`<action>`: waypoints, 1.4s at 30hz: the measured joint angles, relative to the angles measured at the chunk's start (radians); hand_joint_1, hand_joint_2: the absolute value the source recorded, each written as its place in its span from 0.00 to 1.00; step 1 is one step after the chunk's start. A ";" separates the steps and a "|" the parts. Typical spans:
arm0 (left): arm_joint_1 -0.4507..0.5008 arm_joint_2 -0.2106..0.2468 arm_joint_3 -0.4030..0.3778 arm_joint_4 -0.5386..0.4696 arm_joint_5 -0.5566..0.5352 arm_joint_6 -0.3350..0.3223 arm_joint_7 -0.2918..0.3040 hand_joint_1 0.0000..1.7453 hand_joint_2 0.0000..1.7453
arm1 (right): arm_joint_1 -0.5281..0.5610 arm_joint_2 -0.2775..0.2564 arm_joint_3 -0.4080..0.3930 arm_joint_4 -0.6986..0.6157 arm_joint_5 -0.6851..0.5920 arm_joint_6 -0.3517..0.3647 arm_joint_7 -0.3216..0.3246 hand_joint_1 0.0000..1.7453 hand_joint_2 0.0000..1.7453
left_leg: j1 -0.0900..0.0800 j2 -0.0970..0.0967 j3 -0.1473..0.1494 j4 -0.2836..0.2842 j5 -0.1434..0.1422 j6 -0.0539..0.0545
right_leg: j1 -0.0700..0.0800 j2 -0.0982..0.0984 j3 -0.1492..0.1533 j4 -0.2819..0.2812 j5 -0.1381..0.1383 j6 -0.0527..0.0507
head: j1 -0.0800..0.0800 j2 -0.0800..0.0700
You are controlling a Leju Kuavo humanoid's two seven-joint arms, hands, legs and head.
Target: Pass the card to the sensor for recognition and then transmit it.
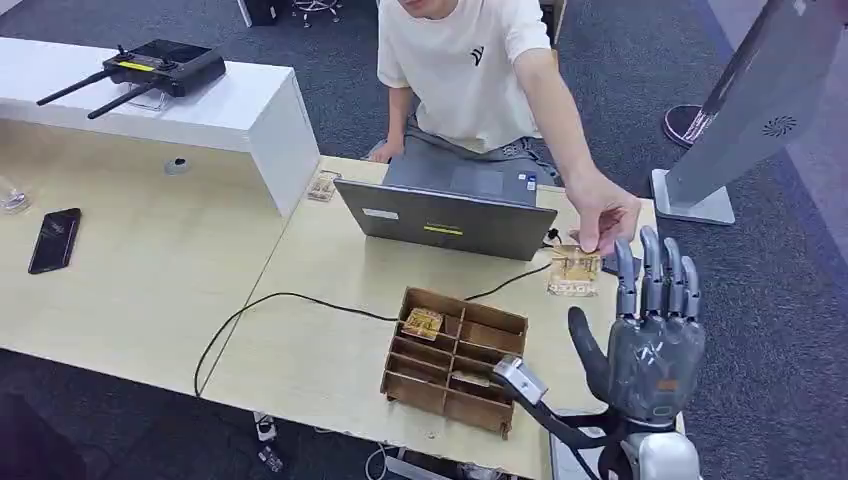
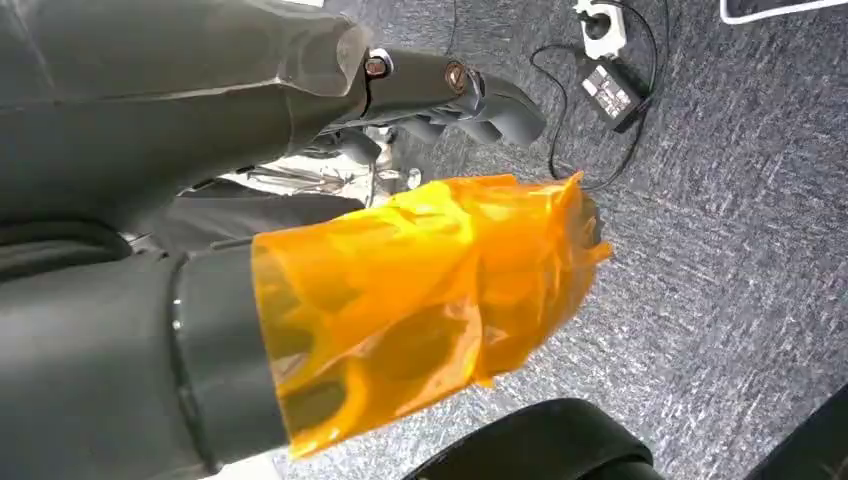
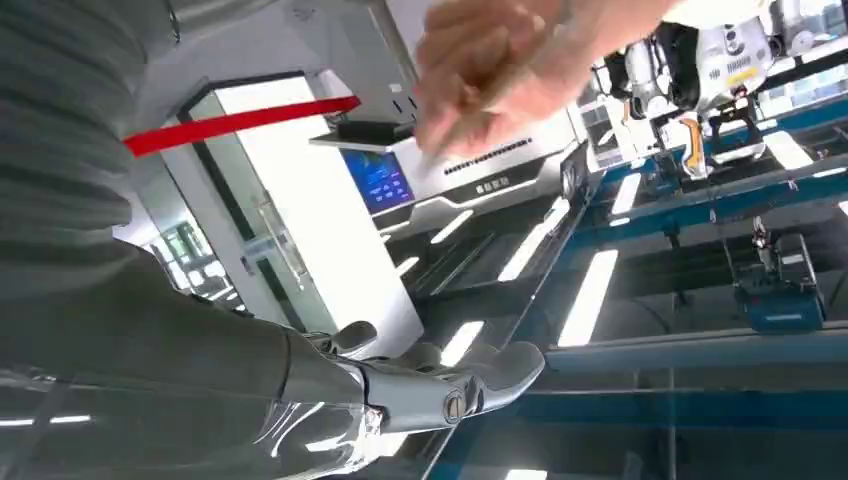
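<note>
A pale wooden table (image 1: 150,290) stands on dark carpet. One card (image 1: 575,270) stands on it just ahead of the right hand (image 1: 650,330), pinched by a person's hand (image 1: 603,215). The right hand is raised, fingers spread, holding nothing. Beside it sit one compartmented wooden box (image 1: 455,360) and one open laptop (image 1: 445,205). The left hand (image 2: 450,95) hangs over carpet; whether it holds anything I cannot tell.

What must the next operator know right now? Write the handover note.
Right hand: raised beside the desk, fingers apart, empty.
Left hand: hangs over the carpet, nothing seen in it.
Card: upright near the desk's edge, a person's hand pinching its top, just beyond the right hand.
Another card lies in the wooden box.
Done: cannot be told from here; the person has the card.
Left: confirm whether the card has been passed to the sensor, which cannot be told from here.
</note>
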 joint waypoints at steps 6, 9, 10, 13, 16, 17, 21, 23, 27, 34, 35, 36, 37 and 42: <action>-0.002 0.000 -0.006 0.000 -0.003 -0.006 0.002 0.00 0.00 | -0.075 -0.003 0.045 0.038 0.000 0.026 0.066 0.90 1.00 | 0.000 0.000 0.000 0.000 0.000 0.000 | 0.000 0.000 0.000 0.000 0.000 0.000 | 0.000 0.000; -0.002 0.000 -0.006 0.000 -0.002 -0.006 0.002 0.00 0.00 | -0.089 -0.003 0.057 0.051 0.000 0.026 0.068 1.00 1.00 | 0.000 0.000 0.000 0.000 0.000 0.000 | 0.000 0.000 0.000 0.000 0.000 0.000 | 0.000 0.000; -0.002 0.000 -0.007 0.000 -0.002 -0.006 0.002 0.00 0.00 | -0.092 -0.003 0.061 0.054 0.000 0.026 0.068 1.00 1.00 | 0.000 0.000 0.000 0.000 0.000 0.000 | 0.000 0.000 0.000 0.000 0.000 0.000 | 0.000 0.000; -0.002 0.000 -0.007 0.000 -0.002 -0.005 0.002 0.00 0.00 | -0.093 -0.003 0.072 0.067 0.000 0.024 0.068 1.00 1.00 | 0.000 0.000 0.000 0.000 0.000 0.000 | 0.000 0.000 0.000 0.000 0.000 0.000 | 0.000 0.000; -0.002 0.000 -0.007 0.000 -0.002 -0.004 0.002 0.00 0.00 | -0.093 -0.003 0.076 0.076 0.000 0.023 0.066 1.00 1.00 | 0.000 0.000 0.000 0.000 0.000 0.000 | 0.000 0.000 0.000 0.000 0.000 0.000 | 0.000 0.000; -0.002 0.000 -0.007 0.000 -0.002 -0.004 0.002 0.00 0.00 | -0.093 -0.003 0.076 0.079 0.000 0.023 0.064 1.00 1.00 | 0.000 0.000 0.000 0.000 0.000 0.000 | 0.000 0.000 0.000 0.000 0.000 0.000 | 0.000 0.000; -0.002 0.000 -0.007 0.000 -0.001 -0.003 0.003 0.00 0.00 | -0.093 -0.003 0.077 0.087 0.000 0.020 0.057 1.00 1.00 | 0.000 0.000 0.000 0.000 0.000 0.000 | 0.000 0.000 0.000 0.000 0.000 0.000 | 0.000 0.000; -0.001 0.000 -0.006 0.000 0.000 -0.001 0.003 0.00 0.00 | -0.089 0.001 0.077 0.088 0.000 0.018 0.044 1.00 1.00 | 0.000 0.000 0.000 0.000 0.000 0.000 | 0.000 0.000 0.000 0.000 0.000 0.000 | 0.000 0.000; 0.001 0.000 -0.006 0.000 0.001 0.004 0.005 0.00 0.00 | -0.075 0.017 0.068 0.088 0.000 0.017 0.013 1.00 1.00 | 0.000 0.000 0.000 0.000 0.000 0.000 | 0.000 0.000 0.000 0.000 0.000 0.000 | 0.000 0.000; 0.003 0.000 -0.006 0.000 0.002 0.007 0.011 0.00 0.00 | -0.045 0.052 0.039 0.088 0.000 0.018 -0.029 1.00 1.00 | 0.000 0.000 0.000 0.000 0.000 0.000 | 0.000 0.000 0.000 0.000 0.000 0.000 | 0.000 0.000; 0.003 0.000 -0.006 0.000 0.003 0.008 0.011 0.00 0.00 | -0.042 0.058 0.035 0.088 -0.001 0.016 -0.036 1.00 1.00 | 0.000 0.000 0.000 0.000 0.000 0.000 | 0.000 0.000 0.000 0.000 0.000 0.000 | 0.000 0.000; 0.003 0.000 -0.006 0.000 0.004 0.011 0.011 0.00 0.00 | -0.036 0.063 0.027 0.088 -0.003 0.013 -0.046 1.00 1.00 | 0.000 0.000 0.000 0.000 0.000 0.000 | 0.000 0.000 0.000 0.000 0.000 0.000 | 0.000 0.000; 0.004 0.000 -0.006 0.000 0.005 0.012 0.011 0.00 0.00 | -0.030 0.071 0.020 0.088 -0.004 0.009 -0.055 1.00 1.00 | 0.000 0.000 0.000 0.000 0.000 0.000 | 0.000 0.000 0.000 0.000 0.000 0.000 | 0.000 0.000; 0.008 0.000 -0.005 0.000 0.013 0.025 0.012 0.00 0.00 | 0.002 0.108 -0.013 0.073 -0.060 -0.021 -0.095 1.00 1.00 | 0.000 0.000 0.000 0.000 0.000 0.000 | 0.000 0.000 0.000 0.000 0.000 0.000 | 0.000 0.000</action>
